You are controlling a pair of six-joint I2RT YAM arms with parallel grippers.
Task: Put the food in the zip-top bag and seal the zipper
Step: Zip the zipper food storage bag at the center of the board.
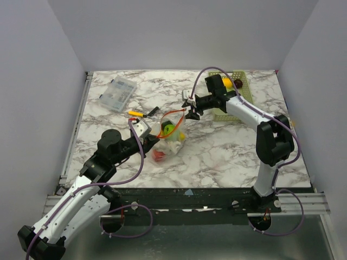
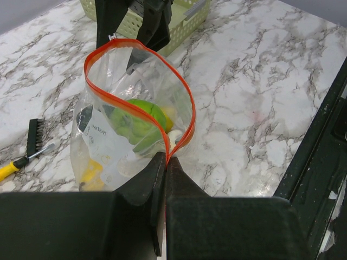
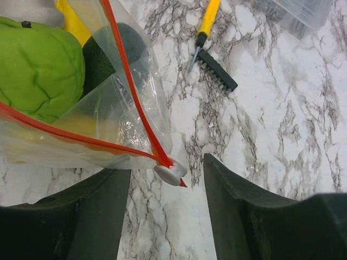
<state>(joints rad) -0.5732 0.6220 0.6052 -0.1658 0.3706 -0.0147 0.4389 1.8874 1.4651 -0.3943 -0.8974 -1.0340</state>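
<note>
The clear zip-top bag stands mid-table with its mouth gaping. Its orange-red zipper forms an open loop. Inside lie food pieces: a green one, a yellow one and a red one. My left gripper is shut on the near end of the zipper strip. My right gripper is open at the far end. The zipper's white slider sits between its fingers, touching neither. The green food bulges in front and to the left of that corner.
A pale green slotted basket at the back right holds a yellow fruit and a dark red one. A clear compartment box lies at the back left. A yellow-handled tool lies near the bag.
</note>
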